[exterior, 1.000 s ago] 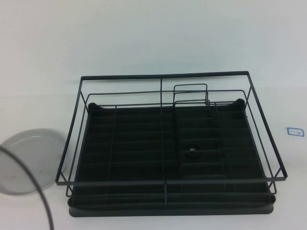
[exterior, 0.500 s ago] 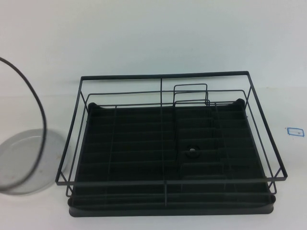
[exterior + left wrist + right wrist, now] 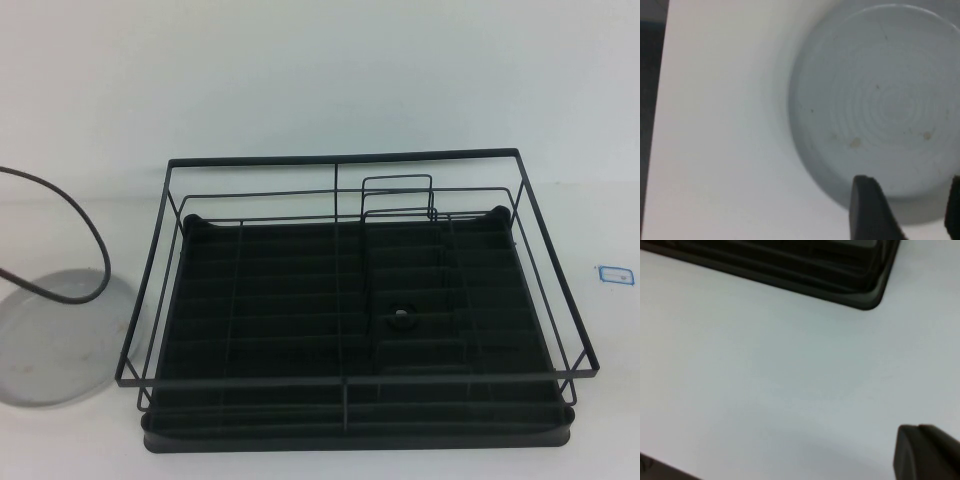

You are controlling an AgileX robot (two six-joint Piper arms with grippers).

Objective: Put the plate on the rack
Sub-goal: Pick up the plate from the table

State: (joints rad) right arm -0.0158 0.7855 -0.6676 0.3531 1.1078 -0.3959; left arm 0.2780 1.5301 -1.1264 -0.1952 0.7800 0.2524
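Observation:
The round pale grey-white plate (image 3: pixel 55 340) lies flat on the white table, just left of the black wire rack (image 3: pixel 350 435). In the left wrist view the plate (image 3: pixel 880 100) shows faint specks. My left gripper (image 3: pixel 912 215) is open and empty above the plate's rim, with one dark finger (image 3: pixel 870 210) over the rim. My right gripper (image 3: pixel 918 432) is shut and empty over bare table, near a corner of the rack's base (image 3: pixel 790 270). Neither gripper shows in the high view.
A dark cable (image 3: pixel 85 235) loops over the table and the plate's far edge at the left. A small white label (image 3: pixel 614 272) lies right of the rack. The table's edge (image 3: pixel 657 100) is close beside the plate.
The dark cable at the left has swung from across the plate to a loop over its far edge. The plate and the rack have not moved.

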